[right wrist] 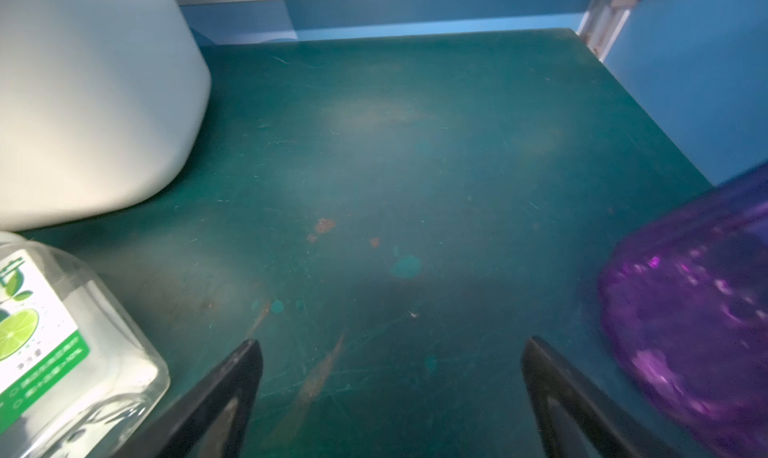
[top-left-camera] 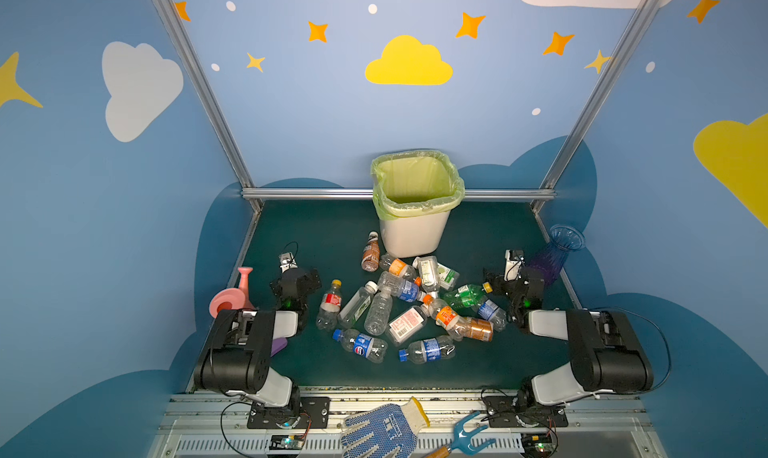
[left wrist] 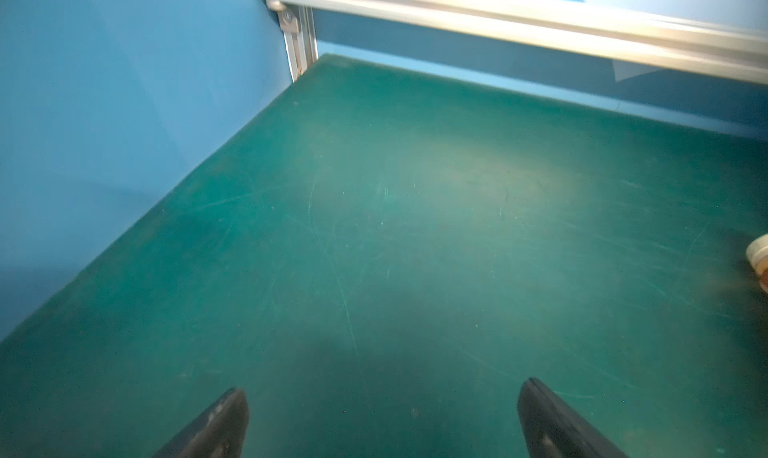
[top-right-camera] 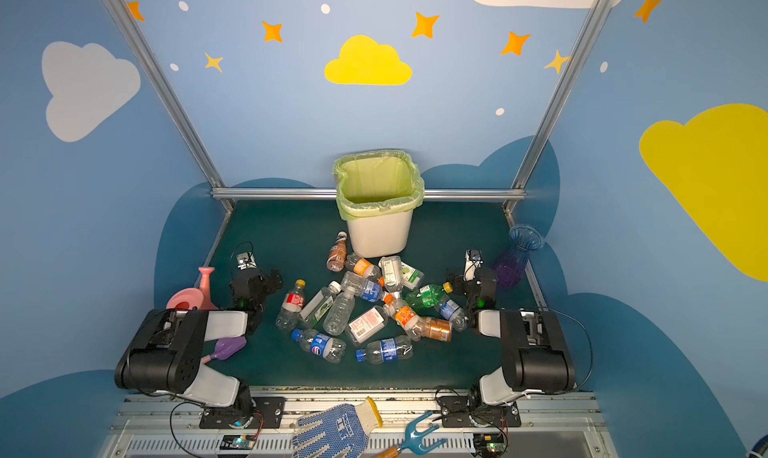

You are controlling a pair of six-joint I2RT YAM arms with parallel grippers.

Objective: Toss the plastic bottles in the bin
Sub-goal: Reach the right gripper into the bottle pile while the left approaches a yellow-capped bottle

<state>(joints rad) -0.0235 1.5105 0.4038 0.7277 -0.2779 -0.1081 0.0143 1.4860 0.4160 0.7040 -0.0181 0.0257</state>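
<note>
Nothing looks binned yet; I'm wary of the clutter.
My left pincer [left wrist: 382, 397] gapes empty over bare worktop [left wrist: 415, 227]. The plastic bottles [top-left-camera: 399, 306] heap mid-frame below the bin [top-left-camera: 411, 237]. My right pincer [right wrist: 390, 347], equally wide, could topple the vase [top-left-camera: 557, 256] beside it if I swing carelessly.

Both top views look down from high above the near edge toward the far wall [top-left-camera: 332, 123], sharing the whole table [top-left-camera: 316, 227]. Wrist views sit low behind the left claw [left wrist: 382, 418] and right claw [right wrist: 390, 377], facing far.

The plastic bottles [top-left-camera: 379, 310] lie heaped on the desk [top-left-camera: 316, 231] just before the bin [top-left-camera: 411, 237], between the left hand [left wrist: 382, 393] and the right hand [right wrist: 390, 347].
</note>
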